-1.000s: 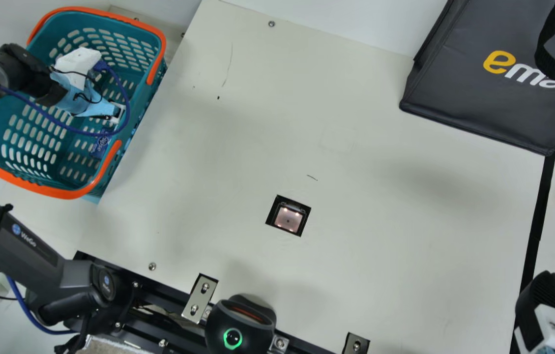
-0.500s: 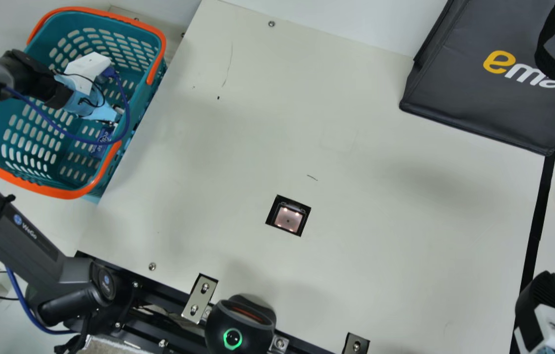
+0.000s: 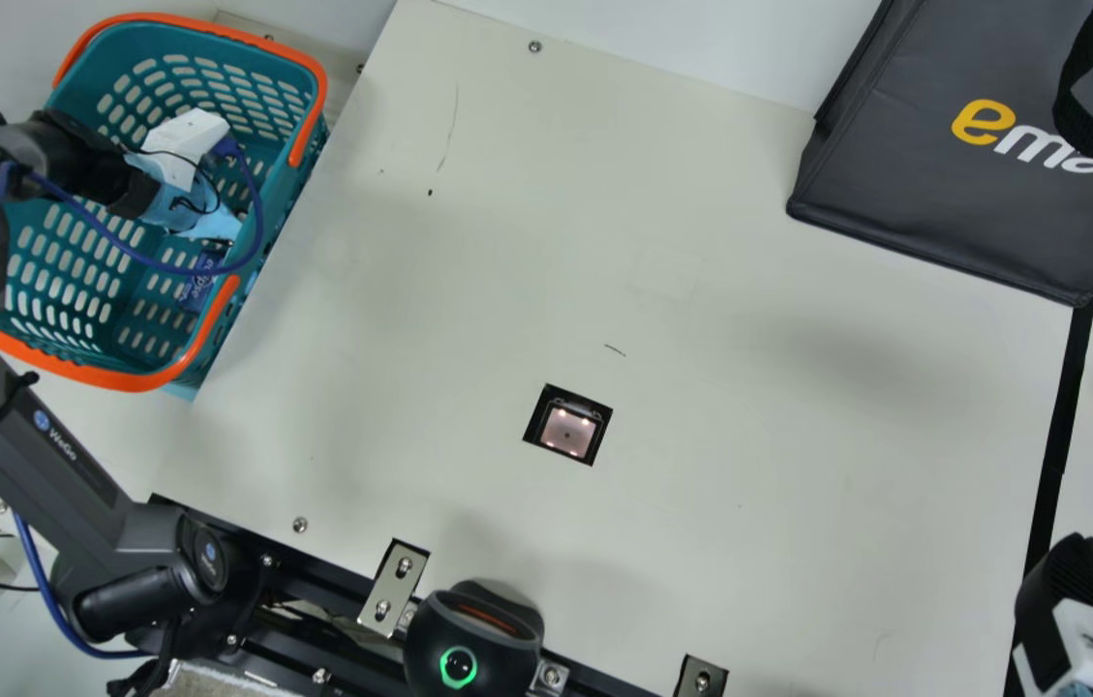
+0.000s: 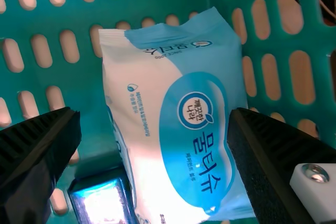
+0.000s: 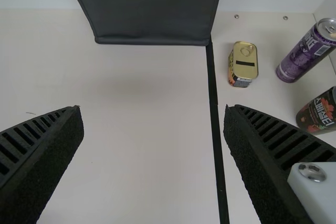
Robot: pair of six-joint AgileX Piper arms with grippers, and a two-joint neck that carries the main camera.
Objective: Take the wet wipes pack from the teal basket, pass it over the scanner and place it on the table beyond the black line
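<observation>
The left gripper, fingers wide apart, is being lowered into the basket at the main view's upper left. The wipes pack is being contained by the basket, centre of the left wrist view. The right gripper is being held wide.

The cream counter is holding a square scanner set into its surface. A dark bag is resting by one end of the black line; beyond that line, a yellow-topped tin, a purple can and a dark can are standing.
</observation>
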